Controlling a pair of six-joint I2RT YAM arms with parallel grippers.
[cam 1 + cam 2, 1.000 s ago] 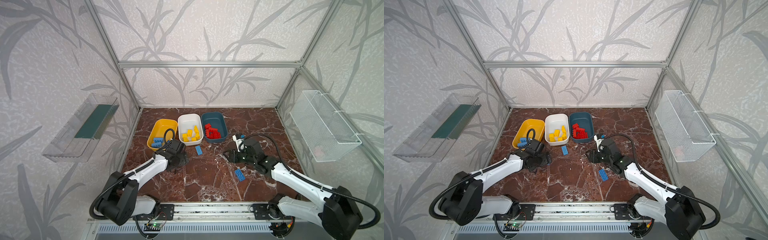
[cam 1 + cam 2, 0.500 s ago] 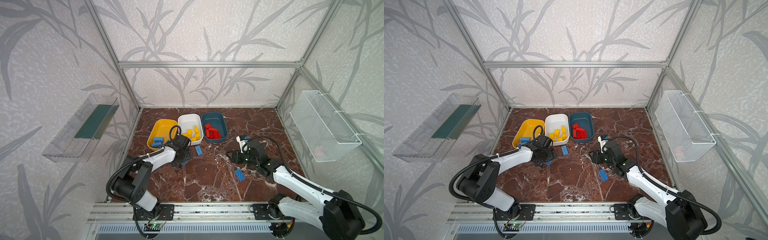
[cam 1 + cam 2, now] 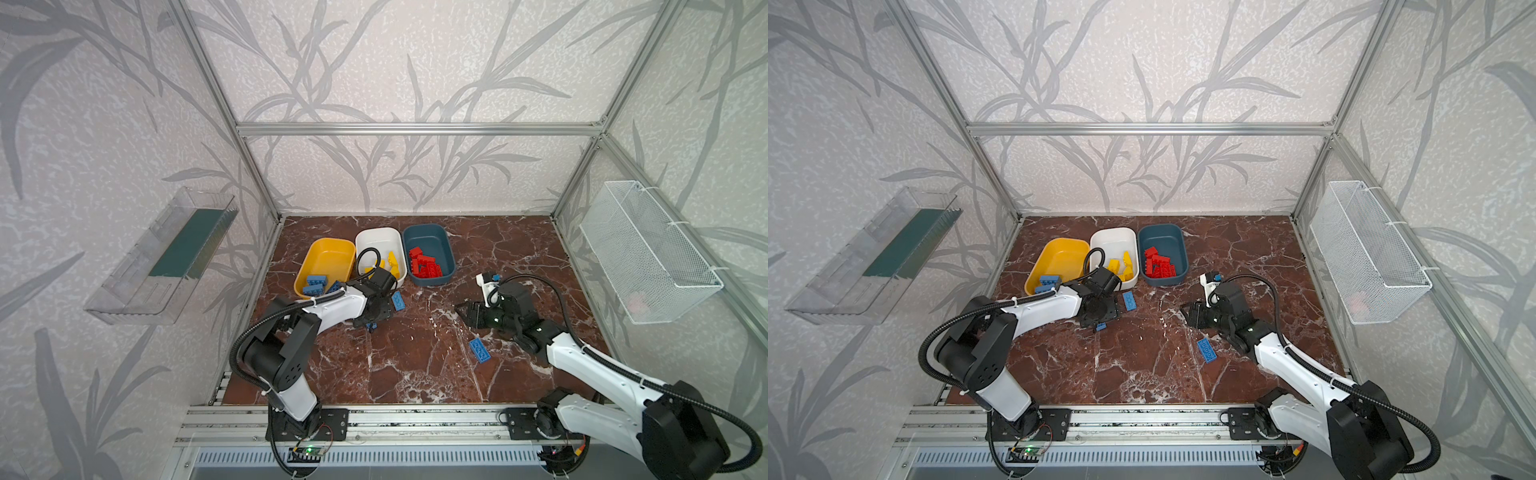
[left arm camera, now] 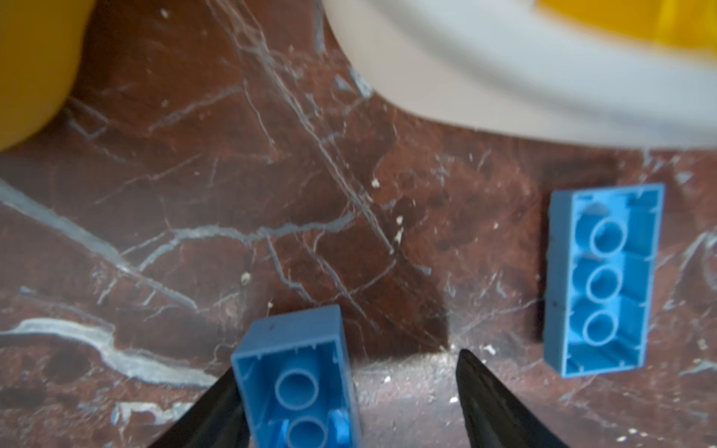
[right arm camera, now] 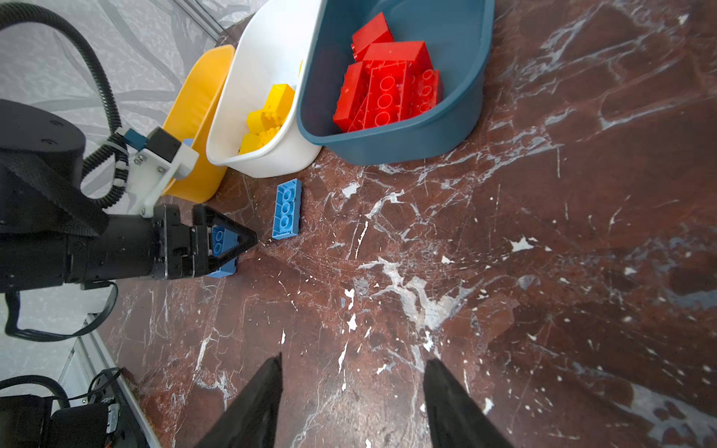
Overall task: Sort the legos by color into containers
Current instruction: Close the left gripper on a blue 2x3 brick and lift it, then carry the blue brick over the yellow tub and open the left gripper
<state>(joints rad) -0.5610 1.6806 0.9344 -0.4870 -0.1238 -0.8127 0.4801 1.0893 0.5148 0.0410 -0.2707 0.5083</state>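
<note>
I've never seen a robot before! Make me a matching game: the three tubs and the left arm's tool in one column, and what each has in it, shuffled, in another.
1. yellow tub
2. white tub
3. teal tub
4. left tool

A. red bricks
B. small blue brick, between open jaws
C. blue bricks
D. yellow bricks

Pairs: 1-C, 2-D, 3-A, 4-B.

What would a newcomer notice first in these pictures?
Three tubs sit in a row at the back: the yellow tub holds blue bricks, the white tub yellow bricks, the teal tub red bricks. Just in front, the left end effector straddles a small blue brick, jaws open.
</note>
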